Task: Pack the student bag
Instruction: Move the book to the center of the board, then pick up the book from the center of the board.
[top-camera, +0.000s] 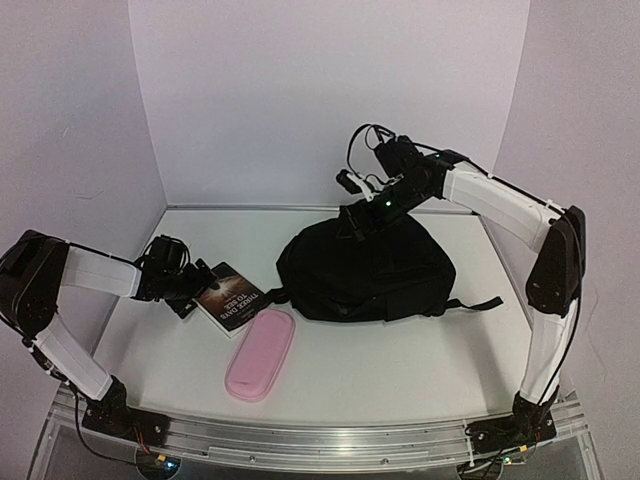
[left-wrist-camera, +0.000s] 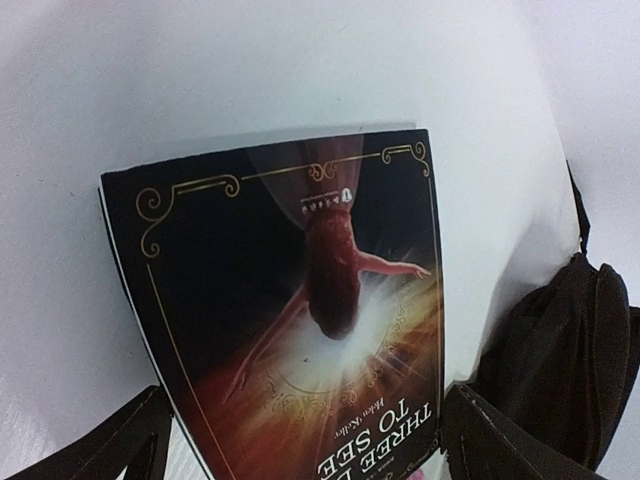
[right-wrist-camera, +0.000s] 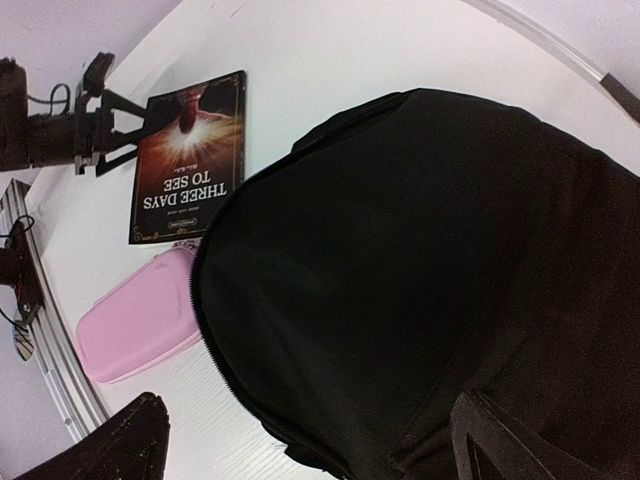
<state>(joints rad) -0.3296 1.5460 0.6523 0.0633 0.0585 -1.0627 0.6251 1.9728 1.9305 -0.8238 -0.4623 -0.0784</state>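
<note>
Where claw (left-wrist-camera: 305, 415) (left) gapes, book (left-wrist-camera: 290, 290) lies.

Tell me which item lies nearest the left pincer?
The dark paperback book, right at that pincer; the pink oblong case and black fabric backpack lie farther off.

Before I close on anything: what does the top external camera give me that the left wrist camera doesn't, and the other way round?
Top external only: the right hand open above the student bag, the bag's full outline, and the whole pink pencil case. Left wrist only: fine cover detail on the book, and the left hand open with one finger on each side of it. Both: the book and at least part of the bag.
</note>
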